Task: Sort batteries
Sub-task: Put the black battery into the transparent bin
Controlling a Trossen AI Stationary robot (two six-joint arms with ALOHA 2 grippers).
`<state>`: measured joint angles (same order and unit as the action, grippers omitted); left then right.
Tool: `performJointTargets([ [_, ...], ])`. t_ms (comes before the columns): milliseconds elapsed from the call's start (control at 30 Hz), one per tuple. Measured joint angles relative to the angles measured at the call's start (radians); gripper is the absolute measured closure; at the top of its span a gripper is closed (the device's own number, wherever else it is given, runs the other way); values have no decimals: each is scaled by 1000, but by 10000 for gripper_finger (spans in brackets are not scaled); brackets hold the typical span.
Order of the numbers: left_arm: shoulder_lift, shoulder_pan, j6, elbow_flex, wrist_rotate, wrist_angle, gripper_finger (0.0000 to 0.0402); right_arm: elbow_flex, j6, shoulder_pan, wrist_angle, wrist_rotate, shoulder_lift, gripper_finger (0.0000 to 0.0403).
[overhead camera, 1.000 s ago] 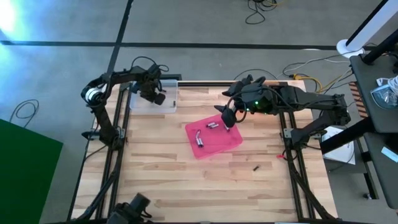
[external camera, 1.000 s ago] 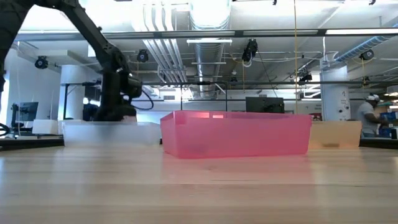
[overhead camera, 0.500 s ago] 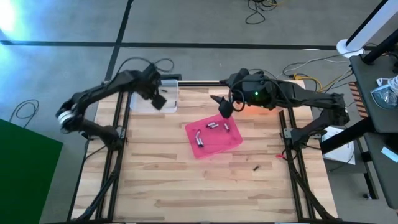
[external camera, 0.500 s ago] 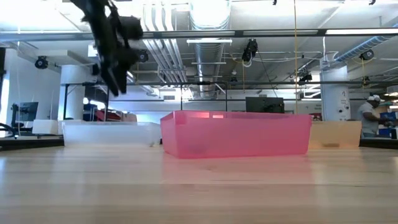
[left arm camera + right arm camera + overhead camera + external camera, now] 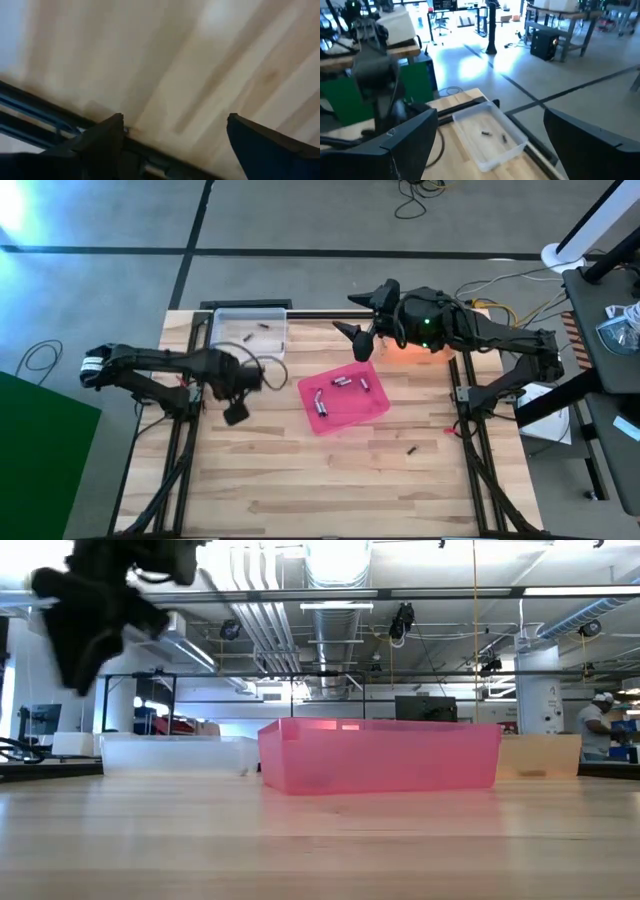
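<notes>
Seeing left gripper (image 5: 237, 412) hanging over bare tabletop (image 5: 300, 470), fingers (image 5: 102, 137) spread wide and carrying nothing. Seeing right gripper (image 5: 358, 320) raised, fingers (image 5: 407, 132) also apart and empty. Locating batteries (image 5: 340, 383) in the pink tray (image 5: 375, 408), lying below the right gripper and slightly nearer than it, and off to the left gripper's right. Counting two more (image 5: 486, 133) in the clear tray (image 5: 275, 350), out in front of the right gripper and beyond the left one. Spotting one stray battery (image 5: 410, 448) loose on the wood, well clear of both grippers and outside either tray.

Flagging risks, all judgement:
- Closing on a tiny cylinder slightly off-axis, squirting it sideways and sending it rolling toward the table edge.
- Pinching two at once, given how close some are lying in the pink tray.
- Catching the pink tray's wall on descent and shoving the whole tray.
- Sending both arms to the pink tray together and risking contact between them.
- Misjudging length and dropping a battery in the wrong tray.
- Forgetting the stray, leaving the sort incomplete.
</notes>
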<state>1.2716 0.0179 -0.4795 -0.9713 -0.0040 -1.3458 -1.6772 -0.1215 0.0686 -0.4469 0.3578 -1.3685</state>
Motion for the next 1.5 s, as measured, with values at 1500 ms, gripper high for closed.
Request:
performJointTargets([
  [1500,602,84,363,212,55,-34,70,-102,1,-20,-221,-26,-2,44],
])
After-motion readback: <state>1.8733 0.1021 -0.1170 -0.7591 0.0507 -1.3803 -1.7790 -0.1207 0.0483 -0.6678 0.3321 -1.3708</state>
